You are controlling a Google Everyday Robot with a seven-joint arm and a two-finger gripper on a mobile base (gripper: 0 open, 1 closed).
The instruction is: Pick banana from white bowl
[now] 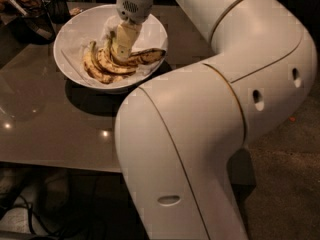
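A dim room, w/ a glossy grey-brown desk (pixel 45 134); dark wire-mesh containers (pixel 37 19) are set well left of the gripper. The gripper (pixel 122 49) is lowered into the white bowl (pixel 80 26), onto the banana (pixel 102 64) bunch directly beneath it (grip state can't be told). The bunch is lying mid-bowl on paper lining (pixel 107 31). Risks: if only one soft, overripe fruit is caught, it may be torn off at the stem; the lining may be dragged up w/ it; the bowl could be tipped by a skewed lift.
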